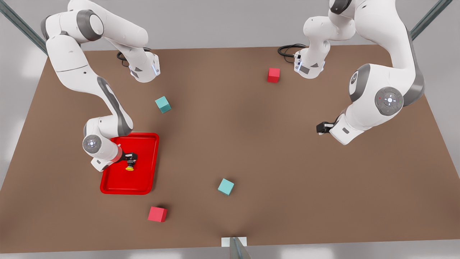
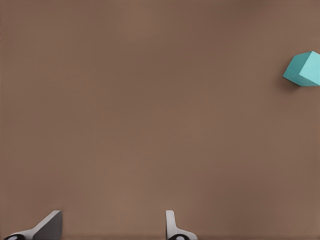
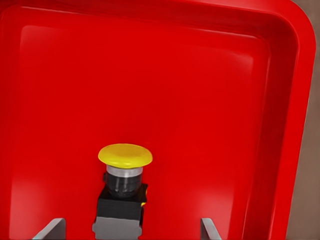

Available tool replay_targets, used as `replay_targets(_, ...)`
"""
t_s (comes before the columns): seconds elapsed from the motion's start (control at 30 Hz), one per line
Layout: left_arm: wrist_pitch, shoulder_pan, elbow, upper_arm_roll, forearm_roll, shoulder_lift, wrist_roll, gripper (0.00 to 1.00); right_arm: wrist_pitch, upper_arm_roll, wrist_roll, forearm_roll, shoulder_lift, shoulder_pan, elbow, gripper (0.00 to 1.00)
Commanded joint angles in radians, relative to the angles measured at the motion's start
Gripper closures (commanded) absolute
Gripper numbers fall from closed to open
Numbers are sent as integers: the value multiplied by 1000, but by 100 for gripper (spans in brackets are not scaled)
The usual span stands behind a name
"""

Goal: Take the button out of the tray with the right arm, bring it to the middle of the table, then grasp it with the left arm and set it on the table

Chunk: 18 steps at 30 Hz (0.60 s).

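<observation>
The button (image 3: 124, 185), yellow-capped with a black-grey body, lies in the red tray (image 3: 210, 90) between the spread fingers of my right gripper (image 3: 130, 229). That gripper is open and the fingertips (image 3: 50, 229) stand clear of the body on both sides. In the front view the right gripper (image 1: 130, 157) hangs low over the tray (image 1: 143, 180) on the front view's left, with the button (image 1: 129, 166) just below it. My left gripper (image 1: 323, 127) waits open over the bare table (image 1: 273, 151) on the front view's right; its fingers (image 2: 172, 227) hold nothing.
Two teal cubes (image 1: 163, 104) (image 1: 225, 186) and two red cubes (image 1: 273, 75) (image 1: 157, 214) lie scattered on the table. One teal cube (image 2: 303, 69) sits off to the side in the left wrist view. The tray's raised rim (image 3: 295, 125) stands well away from the button.
</observation>
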Motion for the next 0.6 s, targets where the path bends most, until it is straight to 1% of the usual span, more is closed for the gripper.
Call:
replay_targets(0.0, 1, 0, -1, 0, 0, 0, -25, 0, 23, 0, -4, -16, 4, 0, -2, 0)
replay_targets(0.23, 10, -9, 10, 0, 0, 19, -25, 0, 65, 5, -1, -16, 9, 1, -64, 0)
replay_targets(0.57, 43, -18, 10, 0, 2, 46, -24, 0, 62, 11, -1, -16, 18, -2, -62, 0)
